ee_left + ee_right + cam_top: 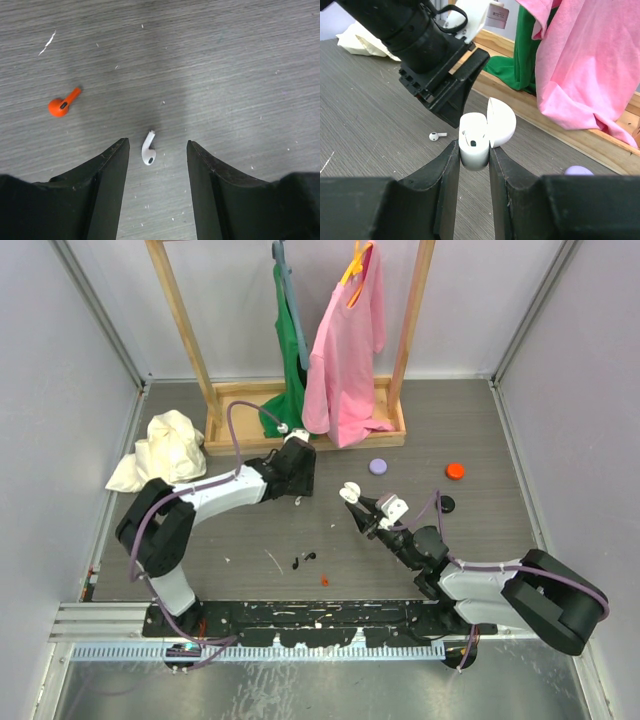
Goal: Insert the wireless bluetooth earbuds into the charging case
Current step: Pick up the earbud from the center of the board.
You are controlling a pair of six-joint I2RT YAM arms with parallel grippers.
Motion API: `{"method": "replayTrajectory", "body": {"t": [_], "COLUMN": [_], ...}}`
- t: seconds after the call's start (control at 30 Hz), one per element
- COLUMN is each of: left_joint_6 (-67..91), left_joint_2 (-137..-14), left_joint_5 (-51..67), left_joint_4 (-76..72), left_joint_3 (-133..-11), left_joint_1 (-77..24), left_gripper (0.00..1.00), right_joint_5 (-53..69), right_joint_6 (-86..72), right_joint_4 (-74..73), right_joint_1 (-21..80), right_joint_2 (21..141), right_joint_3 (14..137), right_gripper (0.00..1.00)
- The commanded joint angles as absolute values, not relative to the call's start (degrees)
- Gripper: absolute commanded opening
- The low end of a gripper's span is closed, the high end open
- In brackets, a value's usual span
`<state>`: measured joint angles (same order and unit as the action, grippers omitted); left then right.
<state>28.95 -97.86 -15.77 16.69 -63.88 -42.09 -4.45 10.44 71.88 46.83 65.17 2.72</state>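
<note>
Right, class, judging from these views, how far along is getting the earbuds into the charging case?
Done: the charging case stands open, clamped in the right gripper. In hand: the left gripper hangs open astride the white earbud, not yet gripping it. Left: lifting that earbud and seating it. Whether a bud already sits in the case is unclear.

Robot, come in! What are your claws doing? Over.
Left claw open, straddling white earbud on table. Right claw shut on charging case, lid open. Orange earbud lies apart.
</note>
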Motion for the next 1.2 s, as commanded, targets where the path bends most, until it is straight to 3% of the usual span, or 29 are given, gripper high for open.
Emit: {"method": "replayTrajectory", "body": {"t": [0.0, 0.63, 1.17], "left_joint_6": [27.79, 27.43, 26.8], "left_joint_2": [-101.76, -111.01, -105.84], "left_joint_5": [-12.2, -4.15, -1.43], "left_joint_4": [18.03, 25.65, 31.41], "left_joint_3": [-68.56, -75.21, -70.76], "left_joint_1": [-40.25, -39.86, -43.74], "left_gripper": [0.52, 0.49, 0.42], "right_joint_5": [-5.27, -4.89, -4.74], "right_joint_6": [11.34, 11.43, 11.34], "right_joint_4": [74.88, 74.07, 73.74], "right_joint_1": [47.11, 47.12, 47.11], "right_joint_2": [65.32, 64.96, 64.39], "right_joint_3": [4.8, 5.0, 4.99], "right_gripper": [0.01, 0.01, 0.01]}}
